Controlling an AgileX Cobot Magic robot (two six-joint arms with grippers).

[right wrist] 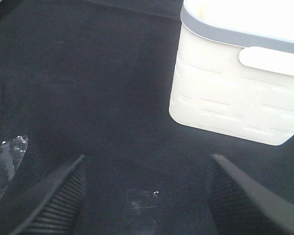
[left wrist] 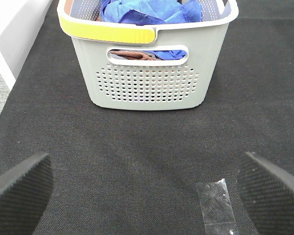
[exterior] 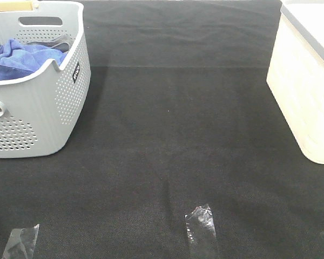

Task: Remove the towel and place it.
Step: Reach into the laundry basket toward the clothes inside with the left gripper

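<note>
Towel [left wrist: 137, 11] sits in basket [left wrist: 147, 90], well apart from left pincer [left wrist: 146, 196].

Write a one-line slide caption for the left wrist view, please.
Left gripper, jaws open, faces the grey perforated basket holding the blue towel, on a black mat.

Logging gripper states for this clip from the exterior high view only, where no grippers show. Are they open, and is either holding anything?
Observer: The left gripper is open and empty, facing the perforated grey plastic basket.
Operator: And the right?
Observer: The right gripper is open and empty over the black mat, near the white plastic bin.
Operator: Anything hidden beneath the royal-blue microfiber towel?
Observer: Through the basket's handle slot, a brownish cloth shows low in the basket.
</note>
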